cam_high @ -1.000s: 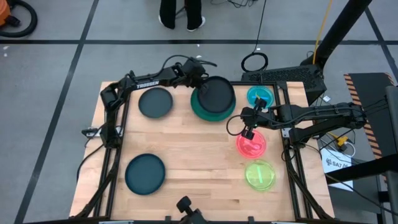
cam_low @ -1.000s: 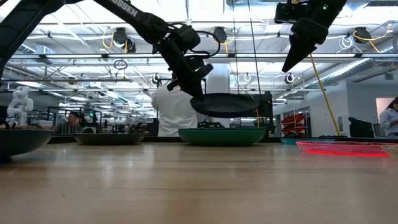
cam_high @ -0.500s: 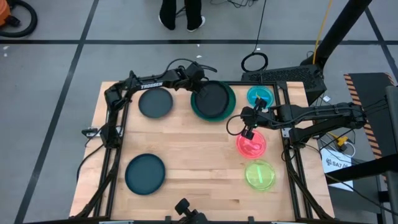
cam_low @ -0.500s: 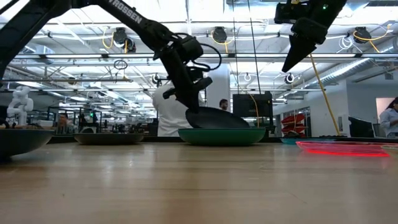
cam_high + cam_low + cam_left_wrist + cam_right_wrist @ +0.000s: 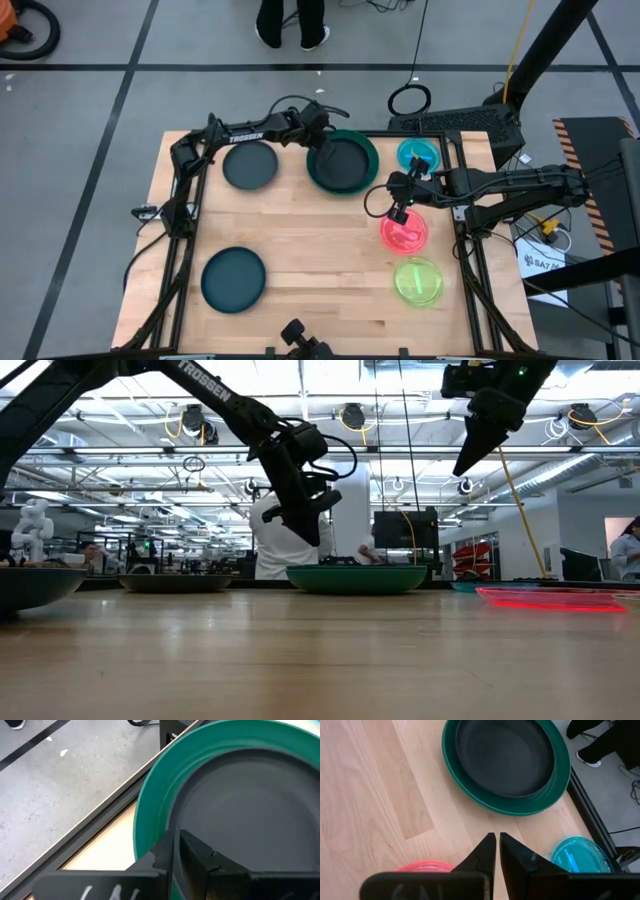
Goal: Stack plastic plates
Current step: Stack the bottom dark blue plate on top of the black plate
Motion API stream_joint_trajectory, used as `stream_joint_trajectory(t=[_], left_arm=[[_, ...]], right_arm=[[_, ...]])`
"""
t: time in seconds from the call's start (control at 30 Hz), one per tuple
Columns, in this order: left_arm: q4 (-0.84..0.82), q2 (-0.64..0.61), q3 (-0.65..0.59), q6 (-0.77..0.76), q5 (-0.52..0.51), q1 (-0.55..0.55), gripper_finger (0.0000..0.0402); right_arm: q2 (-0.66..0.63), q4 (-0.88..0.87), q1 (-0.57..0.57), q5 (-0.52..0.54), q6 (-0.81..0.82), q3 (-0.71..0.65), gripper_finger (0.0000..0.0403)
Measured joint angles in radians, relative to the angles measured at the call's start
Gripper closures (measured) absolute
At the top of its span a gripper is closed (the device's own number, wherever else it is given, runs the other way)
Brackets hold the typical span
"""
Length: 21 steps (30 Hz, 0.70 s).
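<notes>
A large green plate (image 5: 343,163) rests on the table near the far edge, and a dark grey plate (image 5: 345,160) lies flat inside it. My left gripper (image 5: 322,148) (image 5: 316,543) is shut and points down over that plate's left rim (image 5: 172,827). Two more dark plates sit apart, one far left (image 5: 250,165) and one near left (image 5: 233,279). On the right lie the blue plate (image 5: 418,155), pink plate (image 5: 404,232) and lime plate (image 5: 418,281). My right gripper (image 5: 397,212) (image 5: 497,837) is shut and hovers high over the pink plate's far edge. My left gripper comes from above, slanting from the table's left, with its shut fingertips (image 5: 167,845) over the left rim of the dark grey plate. The plate lies flat in the green one. Whether the fingers touch the rim, I cannot tell.
Bare wood spans the table's middle and near centre (image 5: 320,260). A black frame rail (image 5: 100,825) runs along the far edge just behind the green plate. A keyboard (image 5: 450,122) lies beyond the far right corner. A person stands past the far edge (image 5: 290,20).
My left gripper has lowered the dark grey plate, which hung level above the green plate a second ago. The plate then tipped with its right edge down in the green plate, and now it lies flat inside, below the green rim in the low view.
</notes>
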Motion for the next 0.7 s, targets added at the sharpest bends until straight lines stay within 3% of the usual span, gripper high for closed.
stream_joint_trajectory(t=[0.17,0.43,0.7], left_arm=[[-0.063,-0.063,0.000,0.053,-0.012,-0.050,0.0364],[-0.125,-0.161,-0.002,0.159,-0.116,-0.220,0.0364],[-0.102,-0.335,-0.195,0.166,-0.189,-0.330,0.0364]], right_arm=[[0.000,0.006,0.000,0.000,0.028,0.000,0.0385],[0.000,0.073,0.000,0.000,0.106,-0.071,0.0385],[0.000,0.133,0.000,-0.054,0.252,-0.140,0.0385]])
